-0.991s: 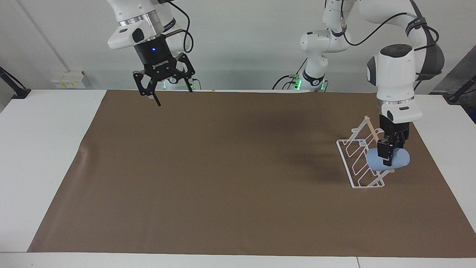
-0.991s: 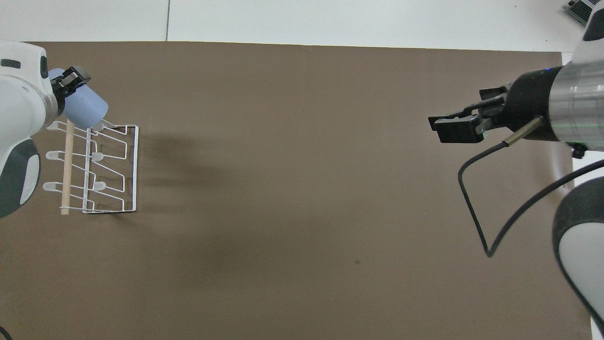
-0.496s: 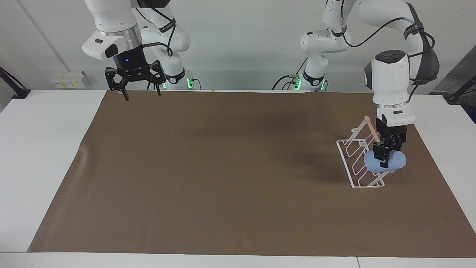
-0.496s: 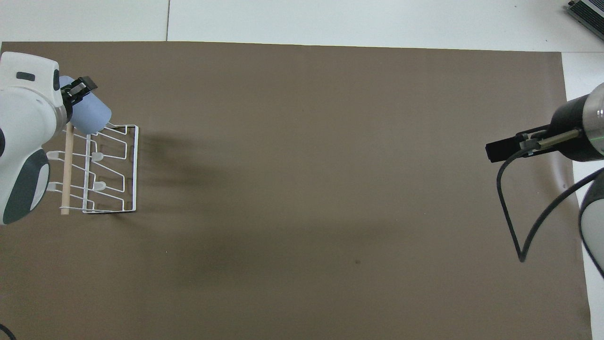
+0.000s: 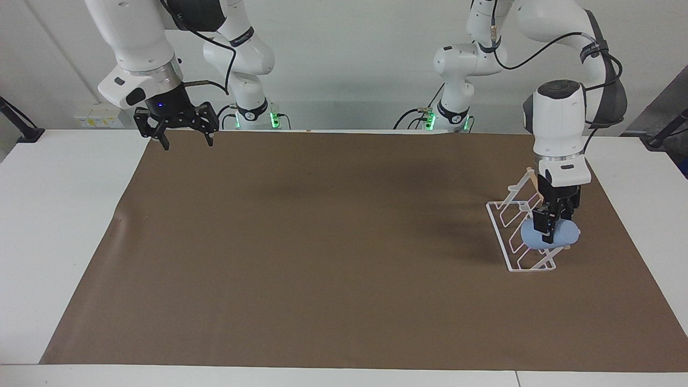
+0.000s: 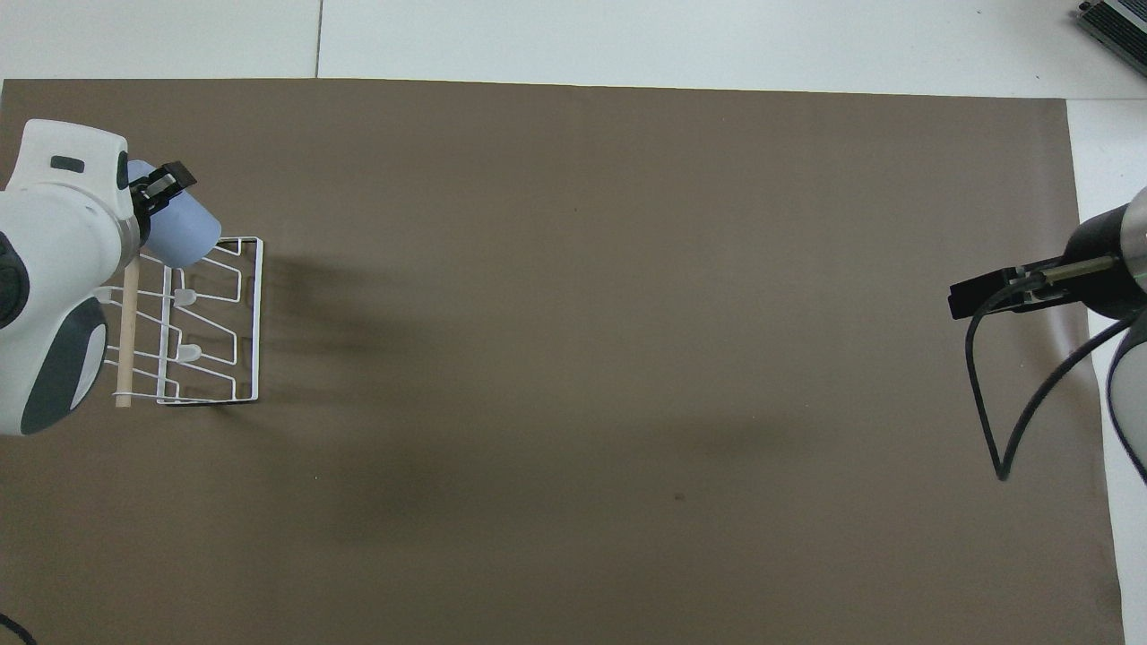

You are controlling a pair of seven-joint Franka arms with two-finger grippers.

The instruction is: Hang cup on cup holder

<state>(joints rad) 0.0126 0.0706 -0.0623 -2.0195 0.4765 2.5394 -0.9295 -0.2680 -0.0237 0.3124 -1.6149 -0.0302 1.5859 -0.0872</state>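
The light-blue cup (image 5: pixel 563 235) (image 6: pixel 186 238) lies on its side in the air, with my left gripper (image 5: pixel 549 228) (image 6: pixel 161 184) closed around its body. It hangs at the end of the cup holder (image 5: pixel 517 236) (image 6: pixel 211 318) farthest from the robots, against the prongs there. The holder is a white wire rack with a light wooden rod (image 6: pixel 126 336) along its top, standing at the left arm's end of the table. My right gripper (image 5: pixel 184 136) (image 6: pixel 972 298) is open and holds nothing, raised over the corner of the brown mat at the right arm's end.
A brown mat (image 5: pixel 333 252) covers most of the white table (image 5: pixel 59 215). A black cable (image 6: pixel 995 403) loops down from the right arm's wrist.
The left gripper has lowered the cup and brought it in against the rack's prongs. The right arm has drawn back toward its own end of the table, away from the mat's middle.
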